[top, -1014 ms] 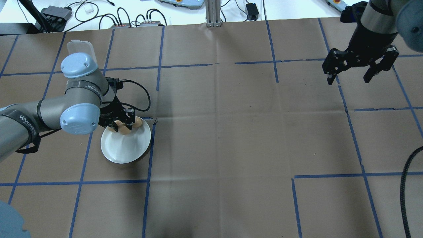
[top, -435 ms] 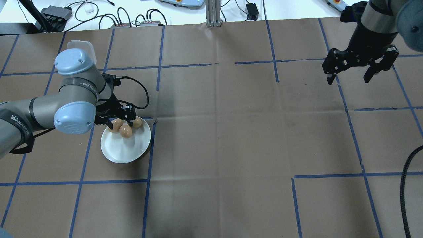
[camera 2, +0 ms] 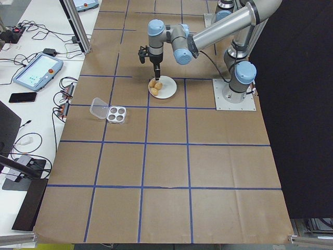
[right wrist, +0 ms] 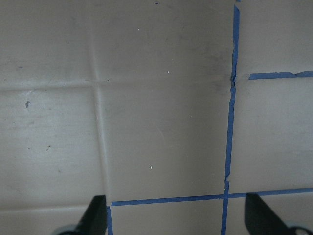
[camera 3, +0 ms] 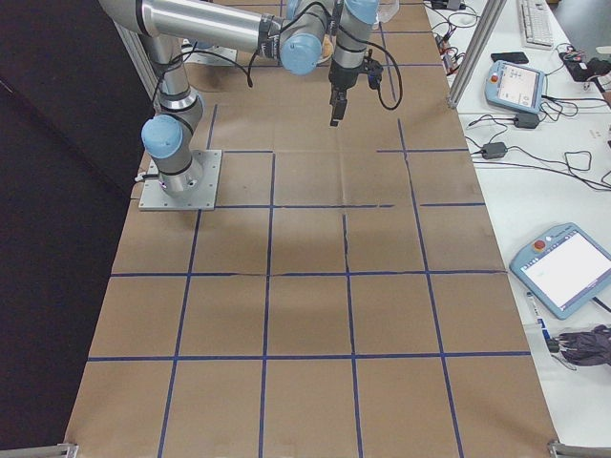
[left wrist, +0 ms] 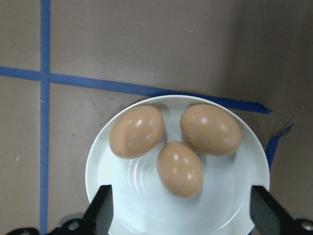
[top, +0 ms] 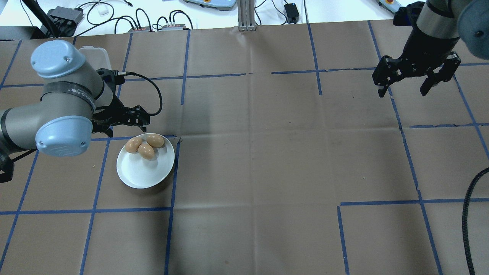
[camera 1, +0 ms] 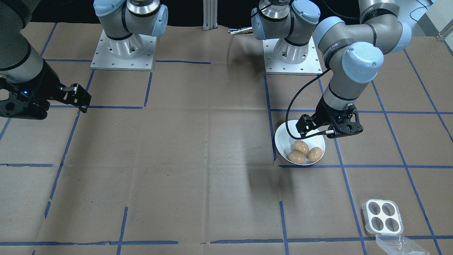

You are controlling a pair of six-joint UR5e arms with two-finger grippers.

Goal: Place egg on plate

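Overhead exterior view: three brown eggs [top: 144,146] are lying together on the far half of the white plate [top: 143,173], touching one another. The plate is sitting on the table [top: 267,152] beside a blue tape line. The left tool [top: 124,123] is hovering high above the plate, released and gripping nothing; the left wrist-mounted view is showing its spread fingers [left wrist: 102,213] flanking the plate. The right tool [top: 407,89] is hanging well apart over bare table, likewise released. The egg tray [camera 1: 383,215] is resting with all four hollows vacant, its clear lid [camera 1: 401,244] folded back
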